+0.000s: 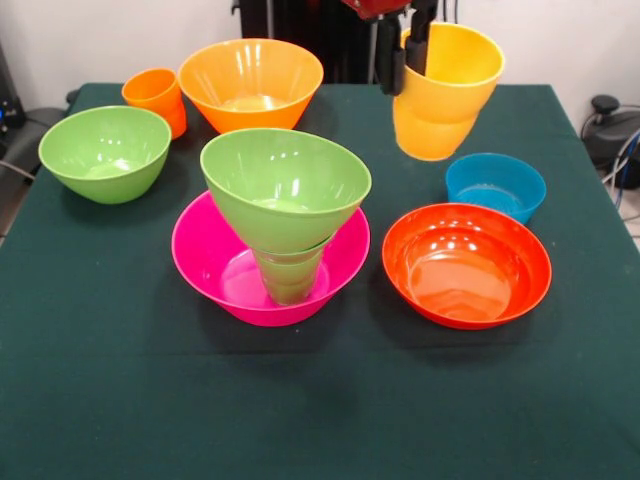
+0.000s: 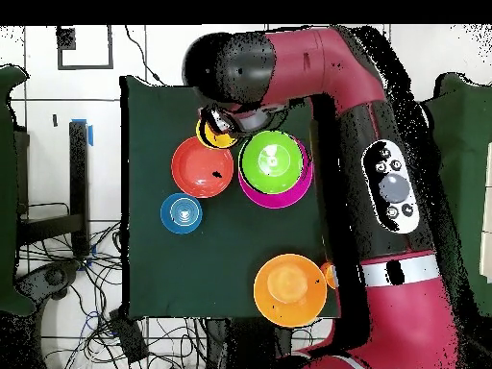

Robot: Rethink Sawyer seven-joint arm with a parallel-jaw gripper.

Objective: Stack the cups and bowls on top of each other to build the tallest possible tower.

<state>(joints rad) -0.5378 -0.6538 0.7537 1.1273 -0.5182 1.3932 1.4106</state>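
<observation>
The robot's gripper [image 1: 406, 55] held a yellow-orange cup [image 1: 445, 92] in the air above the dark green table [image 1: 320, 400], its black fingers [image 1: 388, 58] clamped over the cup's rim, one inside the mouth and one outside. The cup hung tilted, clear of everything below it, over the edge of the red-orange bowl. In the overhead view the cup [image 2: 215, 133] showed only partly beneath the red and black arm [image 2: 384, 183].

Near the middle of the table stood the tower [image 1: 283, 225]: a large pink bowl [image 1: 215, 262] as base, a green cup [image 1: 288, 278] upright inside it, and a light green bowl [image 1: 285, 185] perched on the cup, leaning toward the pink bowl's rim. From above, the green bowl [image 2: 271, 161] covered most of the pink one [image 2: 279, 198].

The red-orange bowl [image 1: 466, 265] sat just beside the pink bowl, with the blue bowl close behind it. A second light green bowl [image 1: 105, 152] rested near one side edge of the table, while a large orange bowl [image 1: 251, 84] and a small orange cup [image 1: 157, 98] stood together along the back edge.
</observation>
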